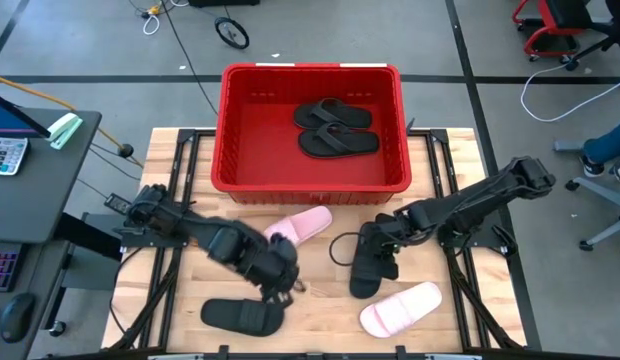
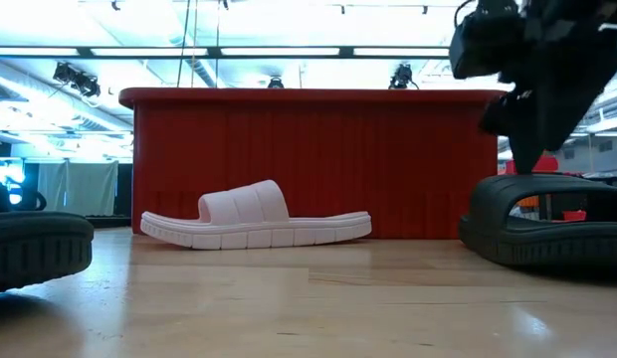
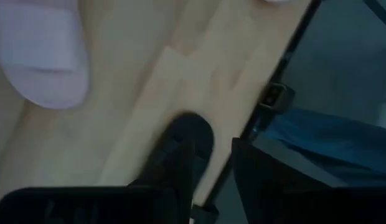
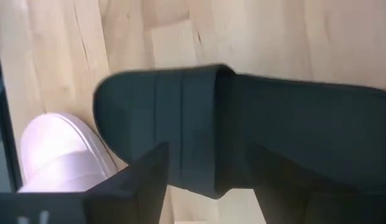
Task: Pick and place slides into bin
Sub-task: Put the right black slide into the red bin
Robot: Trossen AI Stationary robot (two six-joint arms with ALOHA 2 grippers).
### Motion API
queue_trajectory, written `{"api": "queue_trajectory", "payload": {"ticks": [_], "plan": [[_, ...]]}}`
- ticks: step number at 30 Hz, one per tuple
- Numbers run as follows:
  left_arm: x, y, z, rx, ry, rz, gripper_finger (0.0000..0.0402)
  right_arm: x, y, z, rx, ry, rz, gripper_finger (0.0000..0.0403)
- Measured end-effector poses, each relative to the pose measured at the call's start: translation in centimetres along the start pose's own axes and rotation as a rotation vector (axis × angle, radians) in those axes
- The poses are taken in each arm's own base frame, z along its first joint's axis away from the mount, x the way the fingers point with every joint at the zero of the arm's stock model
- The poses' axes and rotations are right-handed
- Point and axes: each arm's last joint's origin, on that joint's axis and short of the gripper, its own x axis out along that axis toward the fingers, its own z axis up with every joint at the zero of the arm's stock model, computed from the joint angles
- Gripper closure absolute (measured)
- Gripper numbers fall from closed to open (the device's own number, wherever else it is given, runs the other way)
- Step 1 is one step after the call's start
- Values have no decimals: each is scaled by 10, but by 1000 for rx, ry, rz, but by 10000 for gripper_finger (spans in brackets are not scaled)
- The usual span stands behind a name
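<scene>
The red bin (image 1: 312, 180) stands at the table's far middle with two black flip-flops (image 1: 335, 128) inside. One pink slide (image 1: 300, 225) lies sole down in front of it, another (image 1: 400, 308) near the front right. My right gripper (image 1: 376, 248) is open, pointing down over a black slide (image 1: 368, 268) that lies flat on the table (image 2: 547, 224). Its fingers stand either side of the strap (image 4: 193, 118). My left gripper (image 1: 282, 285) is slightly open well above the table, beside the second black slide (image 1: 243, 316). My right gripper comes from above with one finger (image 4: 140, 180) on the toe side of the black slide's strap (image 4: 199, 162) and one finger (image 4: 292, 186) on the heel side. I cannot tell whether they touch it. The slide rests flat on the table.
The bin's near wall (image 2: 318, 159) rises right behind the far pink slide (image 2: 254, 219). A black cable (image 1: 340, 245) lies next to the right gripper. The table's near edge (image 3: 274, 93) runs close to the left gripper. A desk with a calculator (image 1: 5, 152) stands left of the table.
</scene>
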Motion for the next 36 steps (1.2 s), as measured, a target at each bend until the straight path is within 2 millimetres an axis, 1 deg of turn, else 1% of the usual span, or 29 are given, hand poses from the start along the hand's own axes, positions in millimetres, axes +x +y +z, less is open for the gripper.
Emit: {"api": "queue_trajectory", "payload": {"ticks": [5,11,15,21,24,27,30,34,36], "plan": [[-1,-21,-28,-54,-36,-39,291,14,-5,2,-17,55,-8,164],[-4,-43,-54,-112,-77,-136,299,29,-9,8,10,96,37,159],[-7,-54,-68,-85,-87,-199,306,36,-8,13,38,119,147,167],[-10,-65,-85,-64,-151,-236,319,37,-5,12,67,173,243,189],[-11,-67,-91,-81,-171,-240,326,37,-2,10,90,185,251,210],[-12,-69,-97,-85,-183,-243,332,38,3,10,83,175,265,244],[-13,-70,-101,-77,-191,-242,338,38,10,9,69,159,276,295],[-13,-70,-104,-72,-194,-243,349,39,16,7,105,137,241,378],[-13,-70,-104,-77,-202,-241,355,38,18,5,122,115,200,389]]}}
